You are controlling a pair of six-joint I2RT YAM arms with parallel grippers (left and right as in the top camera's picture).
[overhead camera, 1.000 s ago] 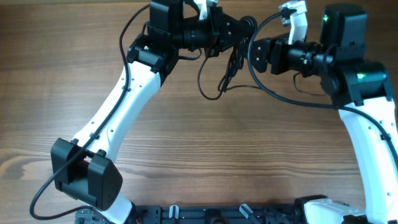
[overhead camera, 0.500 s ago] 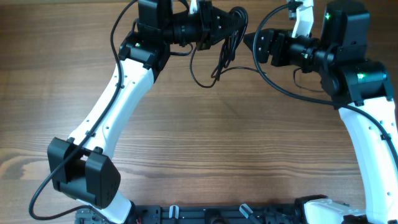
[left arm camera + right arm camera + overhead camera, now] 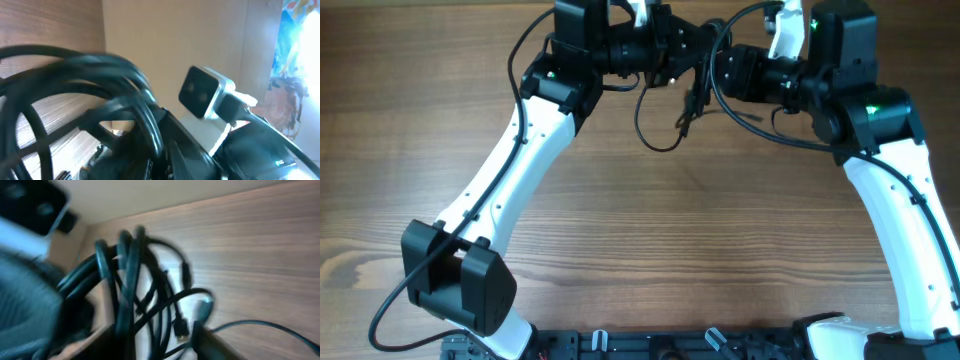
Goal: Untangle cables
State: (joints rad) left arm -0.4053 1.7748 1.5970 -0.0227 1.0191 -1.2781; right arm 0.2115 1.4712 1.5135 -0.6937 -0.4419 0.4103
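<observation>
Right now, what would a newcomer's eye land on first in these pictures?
Both arms meet at the far edge of the wooden table, left gripper and right gripper nearly nose to nose. Between them hangs a tangle of black cables, gripped by the left gripper, one loop spilling toward mid-table.

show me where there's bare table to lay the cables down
The widest bare patch of table is the middle, bordered by the left arm, the right arm and the dangling cables. Another lies outside the left arm. The far edge is crowded, where both arms meet around the cables.
</observation>
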